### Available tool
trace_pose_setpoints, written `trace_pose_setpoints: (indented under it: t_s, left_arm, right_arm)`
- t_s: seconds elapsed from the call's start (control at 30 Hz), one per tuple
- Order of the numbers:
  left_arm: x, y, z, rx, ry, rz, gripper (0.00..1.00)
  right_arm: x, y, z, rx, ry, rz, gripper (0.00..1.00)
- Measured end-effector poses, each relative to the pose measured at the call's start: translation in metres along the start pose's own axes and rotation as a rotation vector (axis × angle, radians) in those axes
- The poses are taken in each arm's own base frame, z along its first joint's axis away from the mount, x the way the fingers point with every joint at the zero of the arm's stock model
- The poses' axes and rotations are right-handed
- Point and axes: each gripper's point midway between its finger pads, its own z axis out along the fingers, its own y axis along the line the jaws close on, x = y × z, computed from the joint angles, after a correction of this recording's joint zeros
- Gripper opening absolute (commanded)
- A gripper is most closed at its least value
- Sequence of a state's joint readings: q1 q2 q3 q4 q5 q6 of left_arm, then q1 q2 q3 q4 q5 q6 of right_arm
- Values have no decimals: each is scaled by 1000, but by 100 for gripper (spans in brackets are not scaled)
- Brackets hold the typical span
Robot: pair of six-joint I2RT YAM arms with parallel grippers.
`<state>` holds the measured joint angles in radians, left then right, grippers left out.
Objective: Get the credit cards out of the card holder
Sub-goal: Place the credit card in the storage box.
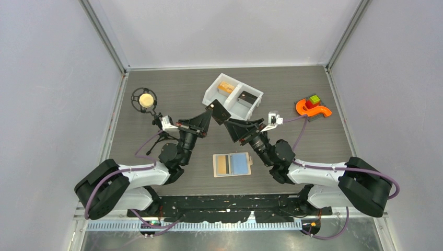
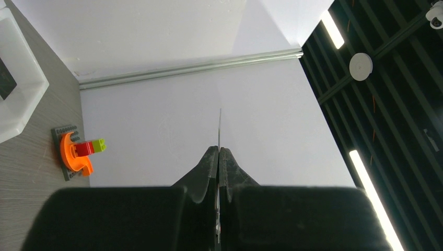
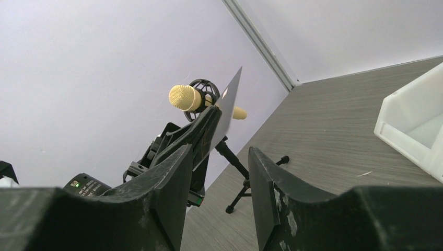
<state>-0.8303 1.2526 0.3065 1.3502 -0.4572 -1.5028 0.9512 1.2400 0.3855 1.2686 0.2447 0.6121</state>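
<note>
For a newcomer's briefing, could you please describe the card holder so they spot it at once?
On the grey table, look to the middle of the near side. The card holder lies there open and flat, a tan-and-light-blue rectangle, unlike the white bin farther back.

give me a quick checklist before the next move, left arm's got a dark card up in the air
1. Left gripper shut on the held card: ok.
2. Right gripper open beside it: ok.
3. Held card between the right jaws: cannot tell.
4. White bin unobstructed, holding an orange card stack and a black card stack, one per compartment: ok.
5. Card holder lying open on the table: ok.
6. Card holder emptied: cannot tell.
</note>
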Motion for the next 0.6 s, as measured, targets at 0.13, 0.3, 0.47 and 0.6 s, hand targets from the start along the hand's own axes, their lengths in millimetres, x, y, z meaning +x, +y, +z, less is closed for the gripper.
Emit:
trace_pose_setpoints:
  t_s: [0.13,0.3,0.47,0.6]
  left_arm:
    - [-1,2,-1,-6,-6,-7,0]
    - [-2,3,-1,-9,-8,-7,1]
    - [-2,2,-1,-5,-7,0,29]
    - [0,4,-3,-8,7,10,43]
  right_arm:
    - [4,-2,2,2,9,-8,28]
    - [4,0,5,-10,5,-11,5]
    - [0,4,6,-32,-8,-6,5]
    - [-5,-2,8,-26,-18,-17,5]
